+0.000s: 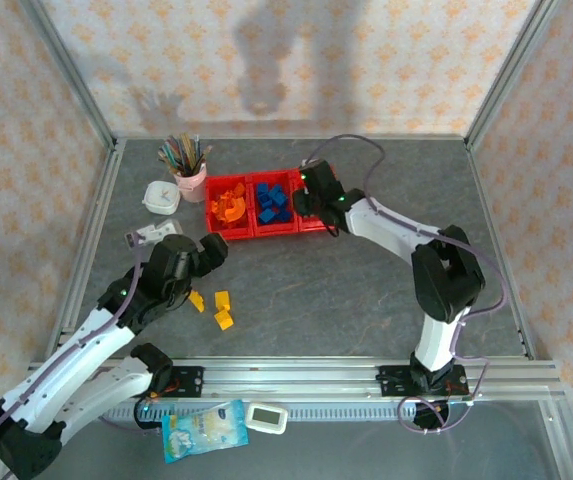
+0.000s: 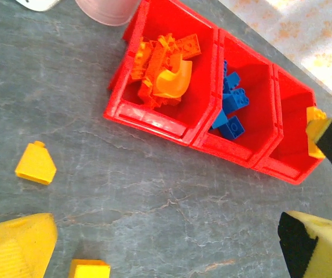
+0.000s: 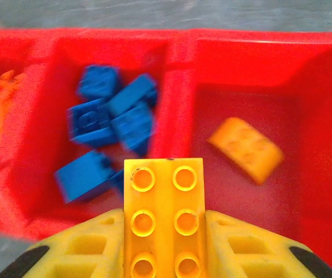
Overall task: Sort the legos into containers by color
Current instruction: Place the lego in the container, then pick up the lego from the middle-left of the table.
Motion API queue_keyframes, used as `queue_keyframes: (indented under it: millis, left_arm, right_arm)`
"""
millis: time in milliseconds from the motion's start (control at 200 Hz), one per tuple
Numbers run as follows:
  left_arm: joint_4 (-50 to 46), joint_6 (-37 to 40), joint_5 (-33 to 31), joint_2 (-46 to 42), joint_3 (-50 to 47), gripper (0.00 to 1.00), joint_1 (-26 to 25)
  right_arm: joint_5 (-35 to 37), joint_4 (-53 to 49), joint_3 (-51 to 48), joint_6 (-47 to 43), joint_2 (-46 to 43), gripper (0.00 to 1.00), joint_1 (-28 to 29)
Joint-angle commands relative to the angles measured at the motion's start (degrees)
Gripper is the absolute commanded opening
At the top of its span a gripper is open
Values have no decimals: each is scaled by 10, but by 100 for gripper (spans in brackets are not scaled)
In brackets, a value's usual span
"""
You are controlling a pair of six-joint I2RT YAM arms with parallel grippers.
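Sorting nears its end as the right claw (image 1: 312, 203) hangs over the right-hand bin (image 3: 270, 46) of the red row, pinching a yellow brick (image 3: 164, 202) by its sides, studs up, not yet let go. Under it, one yellow piece (image 3: 245, 149) already lies on that bin's floor. The middle bin (image 2: 226, 149) holds a heap of blue bricks (image 3: 110, 121); the left bin (image 2: 148, 119) is packed with orange bricks (image 2: 154, 61), a curved arch (image 2: 174, 81) on top. No bin appears to hold a mixed colour, as far as the views show. Left to do, by the look of it: three loose bricks (image 1: 223, 299), all yellow, lie on the counter (image 1: 366, 290) well short of the bins and just beside the left claw (image 1: 210, 247), whose jaws stand spread wide and empty over the grey surface. Judged from this, the orange and blue lots are finished; the held brick has to drop, then the last three have to be carried across. A pink cup (image 1: 191, 182) of pencils (image 1: 184, 152) and a white box (image 1: 161, 197) stand left of the row, no part of the sorting.
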Motion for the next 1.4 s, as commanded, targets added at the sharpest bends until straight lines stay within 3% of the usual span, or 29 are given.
queue_keyframes:
  millis: [0, 95, 180, 295, 450, 651, 846, 1041, 1396]
  left_arm:
    - [47, 24, 21, 15, 17, 99, 4]
    - [56, 27, 22, 25, 19, 99, 4]
    - [56, 28, 21, 28, 20, 99, 3]
    - [52, 28, 14, 24, 19, 99, 4]
    - [32, 26, 2, 9, 20, 99, 4]
    - [-36, 7, -40, -42, 21, 99, 4]
    - [-117, -30, -76, -110, 21, 99, 3]
    - [-190, -61, -114, -161, 40, 99, 3]
    - [-216, -80, -120, -183, 44, 99, 4]
  right_arm:
    - [53, -13, 51, 22, 49, 32, -19]
    - [74, -28, 95, 24, 93, 32, -30]
    - [86, -36, 124, 21, 111, 40, -31]
    - [75, -46, 147, 14, 114, 52, -31]
    - [40, -48, 137, 19, 85, 55, -20]
    - [12, -10, 64, 30, 24, 62, 64]
    - [-15, 19, 44, 59, 28, 68, 169]
    - [-26, 48, 77, 57, 82, 75, 246]
    - [-31, 28, 228, 12, 243, 84, 300]
